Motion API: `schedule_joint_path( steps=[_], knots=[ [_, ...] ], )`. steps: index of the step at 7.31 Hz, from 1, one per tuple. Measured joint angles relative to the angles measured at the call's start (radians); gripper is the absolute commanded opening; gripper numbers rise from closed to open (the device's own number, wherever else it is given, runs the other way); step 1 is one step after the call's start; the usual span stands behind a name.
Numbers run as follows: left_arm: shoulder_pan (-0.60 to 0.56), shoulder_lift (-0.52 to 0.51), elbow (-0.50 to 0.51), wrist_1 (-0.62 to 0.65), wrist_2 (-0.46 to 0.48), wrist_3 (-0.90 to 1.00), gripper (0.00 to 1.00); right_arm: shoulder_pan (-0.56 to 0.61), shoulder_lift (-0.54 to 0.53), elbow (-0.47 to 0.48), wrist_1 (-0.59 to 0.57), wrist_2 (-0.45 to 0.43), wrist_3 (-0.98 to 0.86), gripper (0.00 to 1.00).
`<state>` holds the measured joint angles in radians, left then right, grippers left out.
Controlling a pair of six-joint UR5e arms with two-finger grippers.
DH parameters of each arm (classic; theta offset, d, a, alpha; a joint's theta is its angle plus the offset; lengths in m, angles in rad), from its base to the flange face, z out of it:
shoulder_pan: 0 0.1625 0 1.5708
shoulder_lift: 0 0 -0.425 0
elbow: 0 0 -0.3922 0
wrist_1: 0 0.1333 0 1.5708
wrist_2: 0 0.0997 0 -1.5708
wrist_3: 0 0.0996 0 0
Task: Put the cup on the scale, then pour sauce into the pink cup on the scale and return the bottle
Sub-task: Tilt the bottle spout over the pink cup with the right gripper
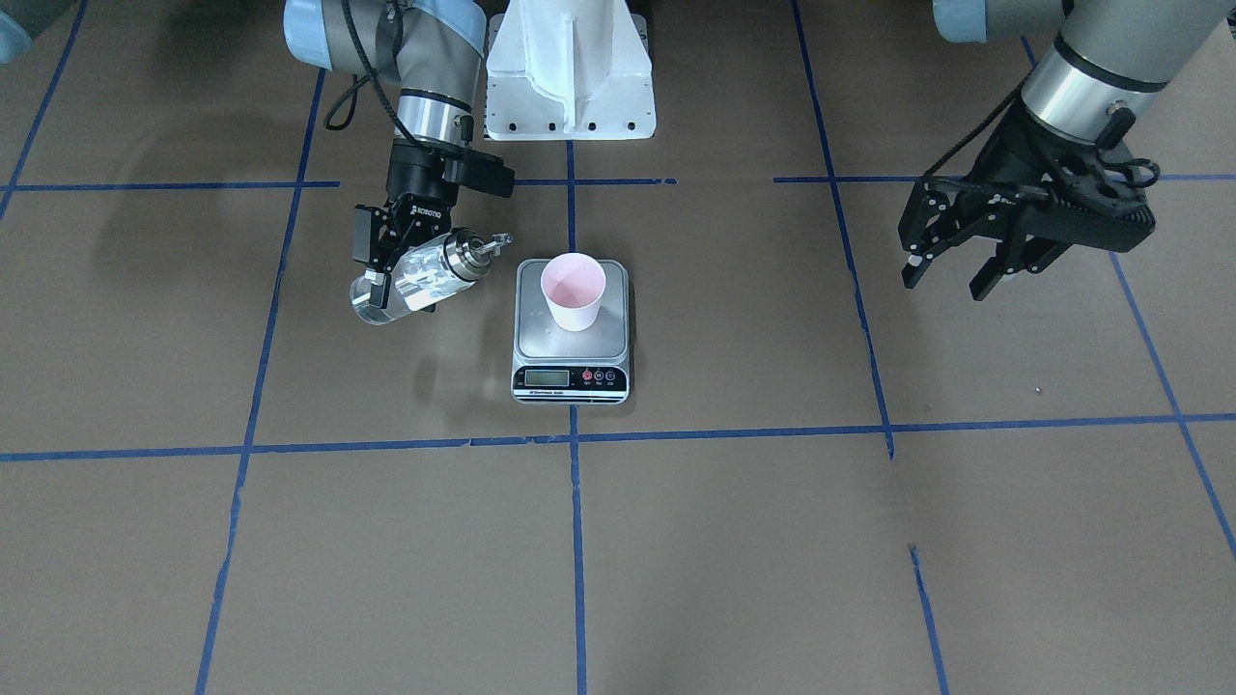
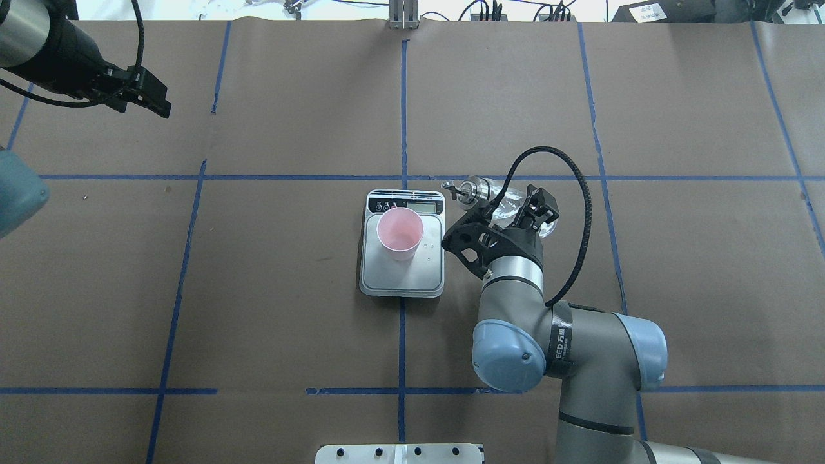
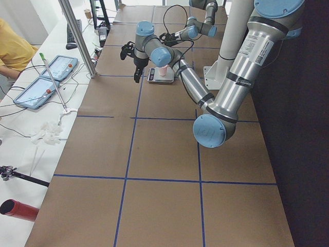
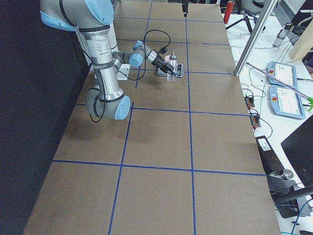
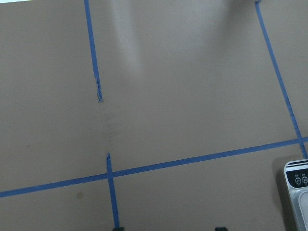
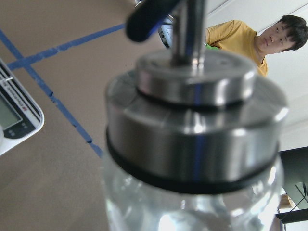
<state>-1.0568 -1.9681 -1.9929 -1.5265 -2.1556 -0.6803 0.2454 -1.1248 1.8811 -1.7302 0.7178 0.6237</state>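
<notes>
The pink cup (image 1: pixel 574 290) stands upright on the silver scale (image 1: pixel 541 336), also seen from overhead as the cup (image 2: pixel 399 233) on the scale (image 2: pixel 387 278). My right gripper (image 1: pixel 398 275) is shut on the clear glass bottle (image 1: pixel 417 280). It holds the bottle tilted above the table beside the scale, with the silver spout cap (image 1: pixel 473 249) pointing toward the cup but short of it. The cap (image 6: pixel 195 125) fills the right wrist view. Clear liquid shows in the glass. My left gripper (image 1: pixel 946 280) is open and empty, far off to the side.
The white robot base mount (image 1: pixel 570 72) stands behind the scale. Blue tape lines (image 1: pixel 575 439) grid the brown table. The scale's corner (image 5: pixel 296 197) shows in the left wrist view. A person in yellow (image 6: pixel 255 38) and tablets (image 3: pixel 49 77) are beyond the table's edge.
</notes>
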Motion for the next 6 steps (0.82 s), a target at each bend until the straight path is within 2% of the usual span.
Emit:
schedule_joint_path(
  steps=[2, 6],
  knots=[
    [-0.019, 0.016, 0.002, 0.001, -0.001, 0.056, 0.70, -0.014, 0.035, -0.015, -0.127, -0.026, -0.011, 0.00],
    [-0.024, 0.018, 0.004, 0.001, -0.001, 0.073, 0.70, -0.031, 0.048, -0.042, -0.189, -0.119, -0.110, 0.00]
  ],
)
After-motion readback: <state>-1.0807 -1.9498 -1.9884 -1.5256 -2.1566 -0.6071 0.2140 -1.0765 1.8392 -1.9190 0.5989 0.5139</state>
